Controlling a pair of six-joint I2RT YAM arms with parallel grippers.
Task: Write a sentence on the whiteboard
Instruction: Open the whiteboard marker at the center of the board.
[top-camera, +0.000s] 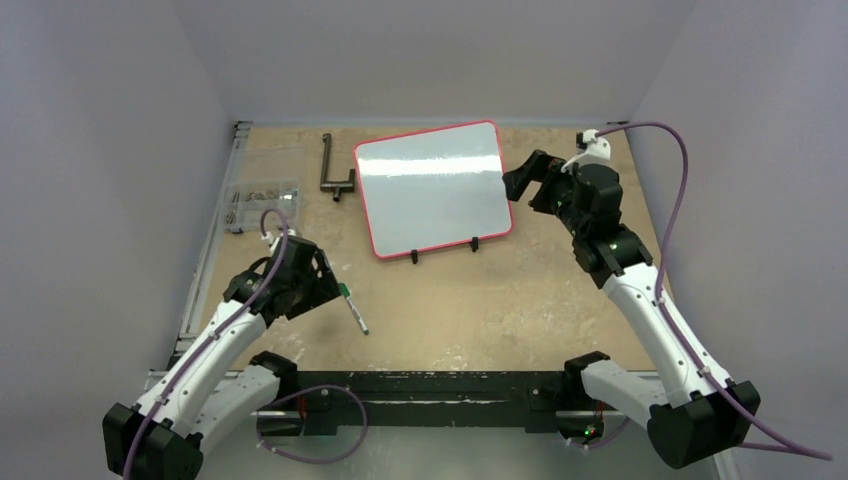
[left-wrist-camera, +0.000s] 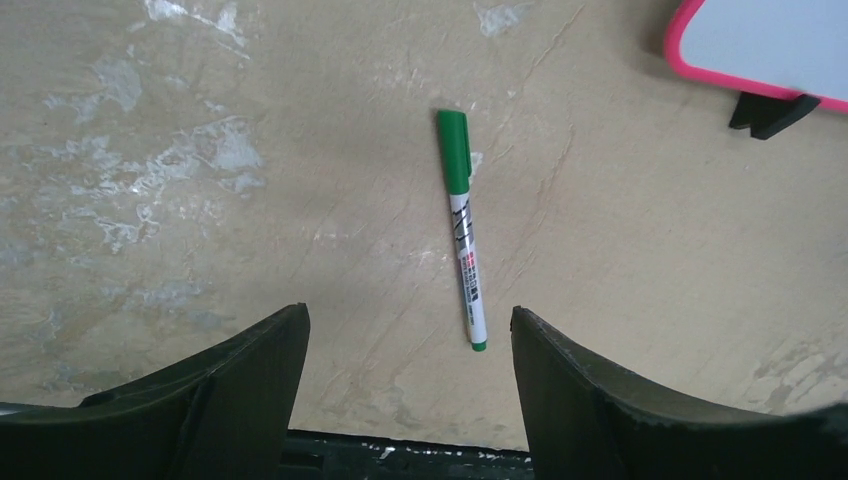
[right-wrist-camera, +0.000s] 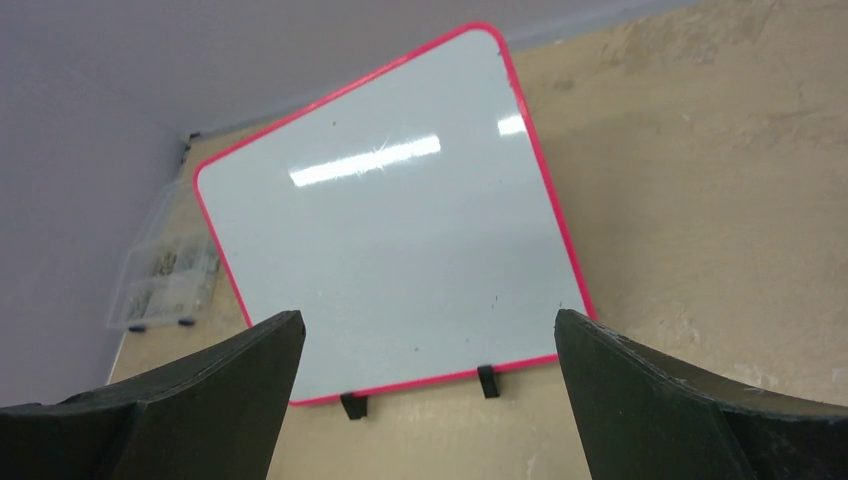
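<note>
both grippers gape empty: left gripper (left-wrist-camera: 408, 322) near the marker (left-wrist-camera: 463, 230), right gripper (right-wrist-camera: 430, 325) beside the whiteboard (right-wrist-camera: 400, 230).

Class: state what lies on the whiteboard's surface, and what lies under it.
The whiteboard is blank: no writing, only glare from lights. Whatever lies beneath it is covered by the board and cannot be seen.

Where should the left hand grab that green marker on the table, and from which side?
Probably the white barrel of the marker, mid-length, with the left hand coming straight down. It lies flat on the table, so closing across its thin width leaves the green cap free.
</note>
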